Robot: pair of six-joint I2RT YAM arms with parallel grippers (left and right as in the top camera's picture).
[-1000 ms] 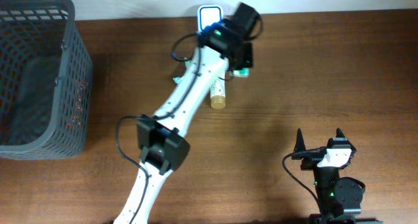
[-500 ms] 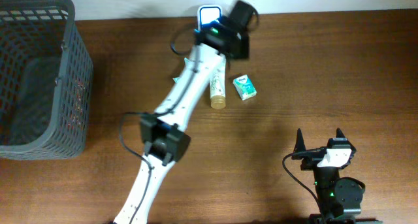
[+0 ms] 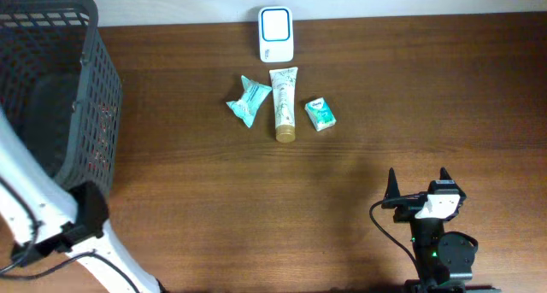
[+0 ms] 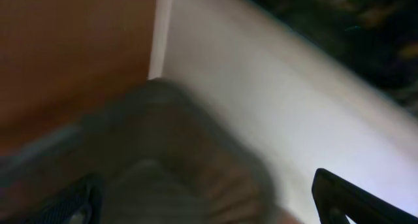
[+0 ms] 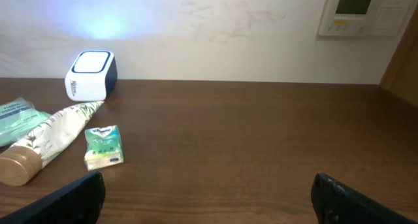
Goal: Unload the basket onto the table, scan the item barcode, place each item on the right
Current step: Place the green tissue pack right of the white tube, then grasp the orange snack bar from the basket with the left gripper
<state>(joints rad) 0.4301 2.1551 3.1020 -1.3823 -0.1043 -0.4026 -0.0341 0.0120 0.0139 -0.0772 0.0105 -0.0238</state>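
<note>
The white barcode scanner (image 3: 276,34) stands at the table's back edge, lit blue on top. In front of it lie a teal packet (image 3: 249,101), a cream tube (image 3: 284,114) and a small green box (image 3: 320,114), all free of any gripper. The right wrist view shows the scanner (image 5: 91,74), tube (image 5: 49,142) and green box (image 5: 103,147) far ahead on the left. My right gripper (image 3: 417,186) rests open near the front edge, nothing between its fingers (image 5: 72,201). My left gripper (image 4: 209,208) is open over a blurred grey shape; in the overhead view only its arm (image 3: 85,212) shows, far left.
A dark grey mesh basket (image 3: 94,88) fills the back left corner, right beside the left arm. A white wall runs behind the table. Bare brown wood lies between the items and the right gripper.
The left gripper opened and let go of the small green box, which now lies right of the tube. The left arm swung away to the far left. The right arm stayed still.
</note>
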